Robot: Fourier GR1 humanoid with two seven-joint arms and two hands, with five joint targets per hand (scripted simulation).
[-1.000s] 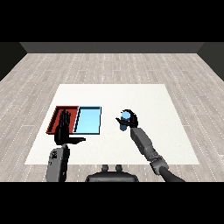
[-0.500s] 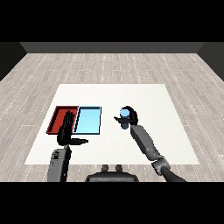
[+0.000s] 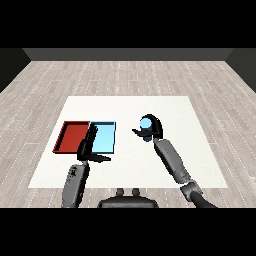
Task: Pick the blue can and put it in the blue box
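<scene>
One small blue can, upright.

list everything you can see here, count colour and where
table: one, white, centre of a grey plank floor
red tray: one, red, left part of the table
blue tray: one, light blue, directly right of the red tray, side by side
can: one, blue, right of the blue tray, inside the right hand's curl
left hand: one, black, fingers straight, over the near edge where the trays meet
right hand: one, black, curled round the can
</scene>
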